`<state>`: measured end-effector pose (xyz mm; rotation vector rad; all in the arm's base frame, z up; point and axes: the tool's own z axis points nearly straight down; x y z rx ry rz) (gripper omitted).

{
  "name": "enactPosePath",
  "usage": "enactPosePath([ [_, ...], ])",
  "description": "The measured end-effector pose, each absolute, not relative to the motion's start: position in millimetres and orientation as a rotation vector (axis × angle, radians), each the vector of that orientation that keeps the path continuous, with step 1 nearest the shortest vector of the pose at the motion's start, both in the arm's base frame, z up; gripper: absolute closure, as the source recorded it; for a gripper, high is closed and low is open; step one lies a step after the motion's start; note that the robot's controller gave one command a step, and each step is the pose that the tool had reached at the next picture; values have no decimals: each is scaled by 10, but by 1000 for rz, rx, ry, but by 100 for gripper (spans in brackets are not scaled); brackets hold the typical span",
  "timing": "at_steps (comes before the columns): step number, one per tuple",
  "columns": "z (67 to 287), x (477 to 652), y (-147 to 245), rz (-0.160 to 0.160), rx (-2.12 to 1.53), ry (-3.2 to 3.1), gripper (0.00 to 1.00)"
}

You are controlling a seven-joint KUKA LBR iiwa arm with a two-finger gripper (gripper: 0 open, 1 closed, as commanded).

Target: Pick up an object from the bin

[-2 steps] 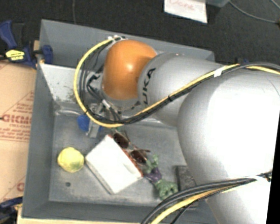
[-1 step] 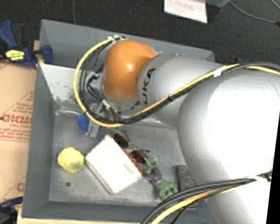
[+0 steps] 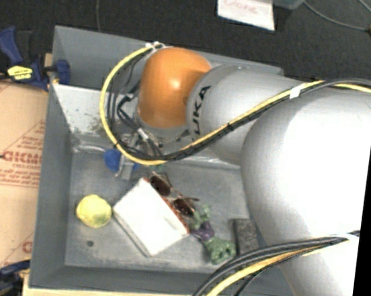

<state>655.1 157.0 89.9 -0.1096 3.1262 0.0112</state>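
My gripper [image 3: 127, 167] hangs low over the back left part of the bin floor, mostly hidden under the arm's wrist. A small blue thing [image 3: 111, 160] lies right beside it on its left; I cannot tell whether they touch. Just in front of the gripper lies a white flat box [image 3: 148, 222], turned at an angle. A pair of sunglasses with brown lenses [image 3: 173, 200] rests along the box's right edge. A yellow ball [image 3: 94, 211] sits to the left of the box, near the bin's left wall.
A green and purple toy figure [image 3: 210, 238] lies to the right of the sunglasses. A dark grey block [image 3: 246, 234] sits by the right side, partly under the arm. The arm covers the bin's back and right.
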Motion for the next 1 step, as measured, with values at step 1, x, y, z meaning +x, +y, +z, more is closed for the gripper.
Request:
enactPosePath([
  [1,1450,6572,1574,14,-108,3118,100],
])
